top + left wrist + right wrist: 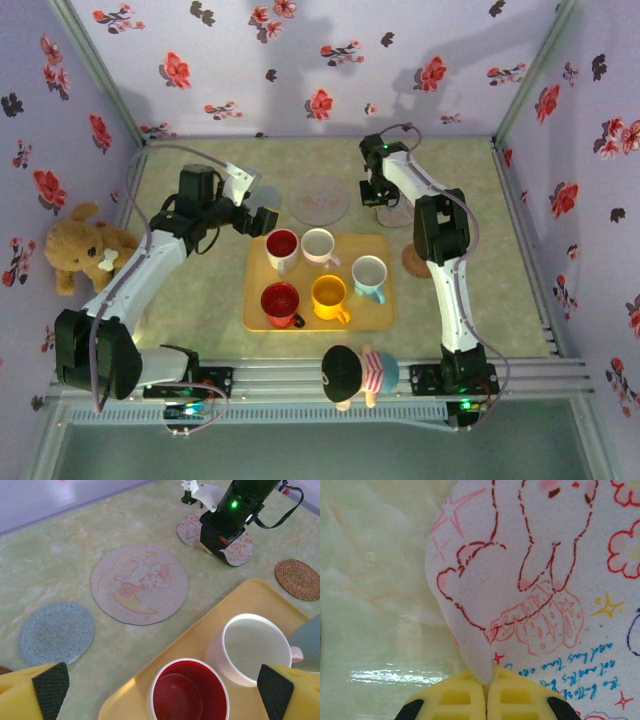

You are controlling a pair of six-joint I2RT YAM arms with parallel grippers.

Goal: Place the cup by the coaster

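Note:
Several cups stand on the yellow tray (385, 312). My left gripper (162, 692) hangs open over the white cup with the red inside (189, 692), one finger (50, 690) on each side and clear of it. A plain white cup (255, 647) stands just right of that one. At the back of the table, my right gripper (488, 677) is shut on the rim of a white coaster with cartoon drawings (545, 570), whose edge curls up between the yellow fingers. The top view has this coaster (398, 214) under the right gripper (378, 197).
A large pink moon coaster (139, 583), a blue woven coaster (56, 632) and a brown woven coaster (300, 579) lie on the table behind and beside the tray. A teddy bear (85, 250) sits at the left wall. A doll (355, 373) lies at the front rail.

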